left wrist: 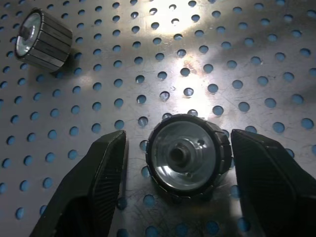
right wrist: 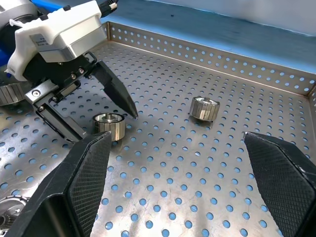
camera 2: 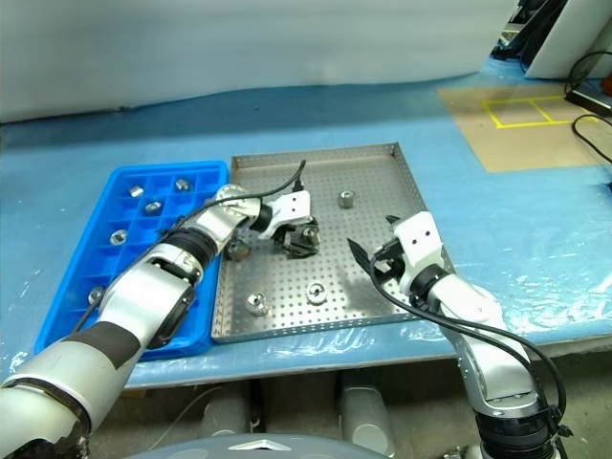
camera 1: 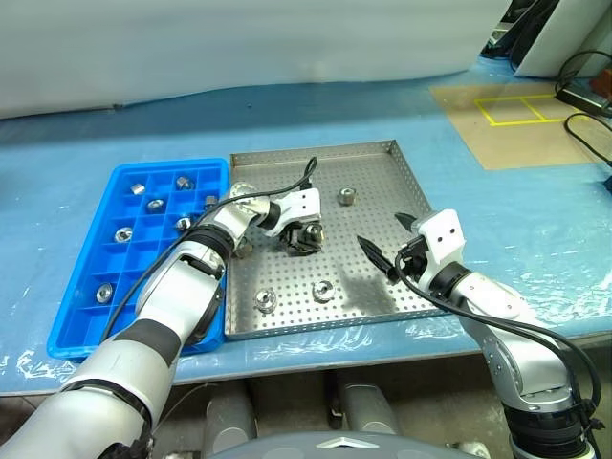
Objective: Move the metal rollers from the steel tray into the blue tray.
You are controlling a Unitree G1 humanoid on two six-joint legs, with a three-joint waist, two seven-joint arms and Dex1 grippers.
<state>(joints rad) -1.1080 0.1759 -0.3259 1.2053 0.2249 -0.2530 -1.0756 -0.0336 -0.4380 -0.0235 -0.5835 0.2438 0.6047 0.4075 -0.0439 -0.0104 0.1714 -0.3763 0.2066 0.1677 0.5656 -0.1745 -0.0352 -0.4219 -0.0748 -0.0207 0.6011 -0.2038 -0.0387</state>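
The steel tray [camera 1: 375,168] lies in the middle of the table, with the blue tray [camera 1: 81,325] along its left side. My left gripper [camera 1: 306,238] is down on the steel tray, open, straddling one metal roller [left wrist: 190,157]; a gap shows between the roller and each finger. Other rollers rest on the perforated floor at the far side [camera 1: 346,197] and near the front rim [camera 1: 323,290] [camera 1: 264,301]. Several rollers sit in compartments of the blue tray [camera 1: 122,233]. My right gripper [camera 1: 382,234] hovers open and empty above the steel tray's right part.
A blue sheet covers the table [camera 1: 535,220]. A brown mat with yellow tape lines [camera 1: 512,115] and black cables [camera 1: 588,124] lie at the far right. The left forearm [camera 1: 191,268] crosses over the blue tray's near right side.
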